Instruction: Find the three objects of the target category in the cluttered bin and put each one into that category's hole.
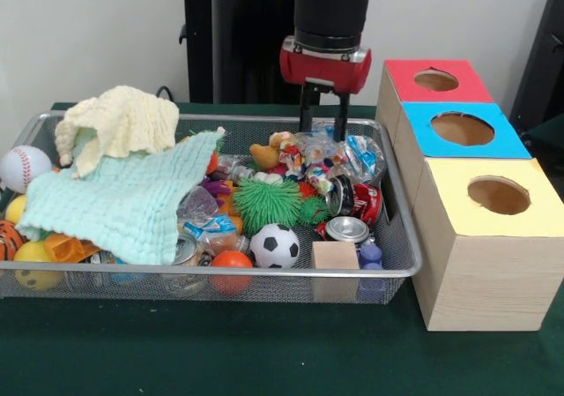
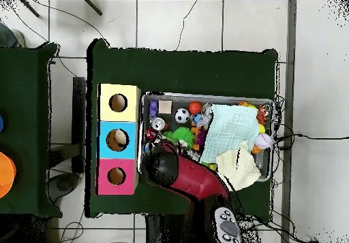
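The silver wire-mesh bin (image 1: pixel 220 273) is full of clutter and also shows in the overhead view (image 2: pixel 204 96). A crumpled see-through bottle with blue-and-white print (image 1: pixel 357 154) lies at the bin's far right corner. Another see-through bottle (image 1: pixel 210 228) lies half under the green cloth. My gripper (image 1: pixel 322 131) hangs open and empty over the bin's far right part, just left of the first bottle. In the overhead view the arm (image 2: pixel 163 167) hides the gripper. The blue-surround hole (image 1: pixel 463 129) is in the middle wooden box (image 2: pixel 117 139).
The red-surround hole (image 1: pixel 435 80) and the yellow-surround hole (image 1: pixel 498 195) flank the blue one. A green cloth (image 1: pixel 123 202) and a cream cloth (image 1: pixel 119 123) cover the bin's left half. Metal cans (image 1: pixel 347 228), a soccer ball (image 1: pixel 275 245), a green spiky ball (image 1: pixel 264 204) and a wooden block (image 1: pixel 335 257) lie nearby.
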Action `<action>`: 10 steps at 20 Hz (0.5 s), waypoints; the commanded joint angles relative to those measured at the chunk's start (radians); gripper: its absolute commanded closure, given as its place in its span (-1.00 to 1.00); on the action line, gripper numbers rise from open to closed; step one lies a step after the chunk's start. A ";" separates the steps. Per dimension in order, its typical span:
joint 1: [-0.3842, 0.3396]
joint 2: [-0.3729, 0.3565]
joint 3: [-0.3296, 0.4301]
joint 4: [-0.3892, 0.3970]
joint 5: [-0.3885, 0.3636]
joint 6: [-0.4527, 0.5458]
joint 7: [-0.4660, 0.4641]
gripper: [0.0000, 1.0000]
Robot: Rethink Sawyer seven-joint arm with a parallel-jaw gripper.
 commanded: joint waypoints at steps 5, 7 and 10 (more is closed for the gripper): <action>0.126 -0.162 -0.072 0.025 0.005 0.169 0.210 1.00; 0.144 -0.181 -0.091 0.023 0.005 0.184 0.213 1.00; 0.147 -0.176 -0.101 0.001 0.008 0.210 0.207 1.00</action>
